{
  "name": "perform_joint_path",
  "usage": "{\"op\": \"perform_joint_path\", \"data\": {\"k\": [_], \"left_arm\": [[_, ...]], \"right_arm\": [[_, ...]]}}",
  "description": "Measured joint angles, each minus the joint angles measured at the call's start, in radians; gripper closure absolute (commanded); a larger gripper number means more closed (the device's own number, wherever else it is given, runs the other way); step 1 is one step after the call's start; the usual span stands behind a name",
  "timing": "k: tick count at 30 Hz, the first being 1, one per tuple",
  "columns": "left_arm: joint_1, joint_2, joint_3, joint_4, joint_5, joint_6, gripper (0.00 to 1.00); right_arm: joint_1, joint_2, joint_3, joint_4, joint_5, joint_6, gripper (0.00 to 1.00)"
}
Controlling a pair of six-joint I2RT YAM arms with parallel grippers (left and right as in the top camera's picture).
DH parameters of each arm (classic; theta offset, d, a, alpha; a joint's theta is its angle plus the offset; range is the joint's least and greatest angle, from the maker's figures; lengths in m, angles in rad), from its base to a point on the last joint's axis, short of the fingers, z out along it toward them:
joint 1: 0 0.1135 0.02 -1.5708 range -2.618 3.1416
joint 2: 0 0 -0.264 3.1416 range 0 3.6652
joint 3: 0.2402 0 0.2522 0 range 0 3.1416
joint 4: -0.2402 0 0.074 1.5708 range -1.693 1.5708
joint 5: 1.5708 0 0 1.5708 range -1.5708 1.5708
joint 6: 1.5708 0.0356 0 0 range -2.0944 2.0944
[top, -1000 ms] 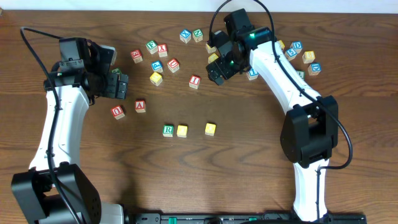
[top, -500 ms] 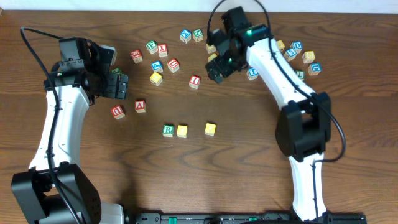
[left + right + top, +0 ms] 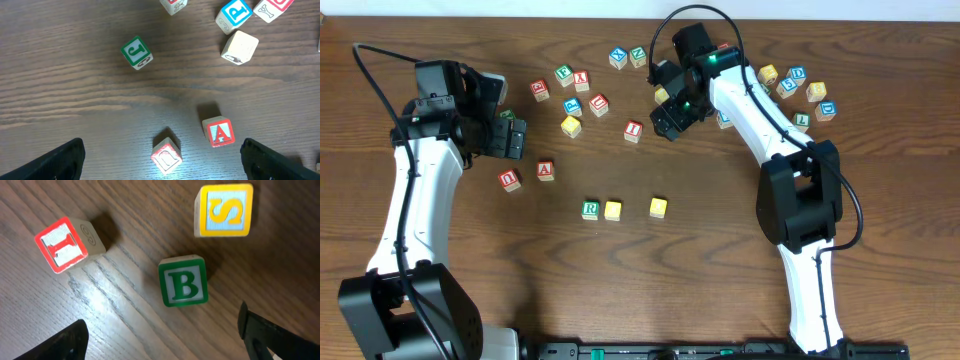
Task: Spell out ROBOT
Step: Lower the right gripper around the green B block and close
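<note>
A green R block (image 3: 590,209) stands in a row with two yellow blocks (image 3: 612,210) (image 3: 658,207) at the table's front middle. My right gripper (image 3: 667,122) is open and empty, hovering over a green B block (image 3: 183,281). The B block lies between a red I block (image 3: 69,244) and a yellow S block (image 3: 223,211), just ahead of the open fingers (image 3: 165,347). My left gripper (image 3: 514,139) is open and empty above a red block (image 3: 166,156) and a red A block (image 3: 218,132). Its fingers (image 3: 162,165) are spread wide on both sides.
Loose letter blocks lie scattered at the back: a green J block (image 3: 136,51), a blue P block (image 3: 234,12), a plain-sided block (image 3: 240,46) and a cluster at the back right (image 3: 798,80). The red I block (image 3: 633,130) sits left of my right gripper.
My right arm has shifted slightly left and toward the back, its gripper staying over the same spot. My left arm and the blocks have not moved.
</note>
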Motion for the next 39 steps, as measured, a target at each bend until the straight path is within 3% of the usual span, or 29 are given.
{"op": "perform_joint_path", "data": {"k": [26,39], "left_arm": [[0.0,0.0,0.0,0.0,0.0,0.0,0.02],[0.0,0.0,0.0,0.0,0.0,0.0,0.02]], "right_arm": [[0.0,0.0,0.0,0.089,-0.016,-0.127,0.16],[0.0,0.064,0.0,0.102,-0.016,-0.127,0.25]]}}
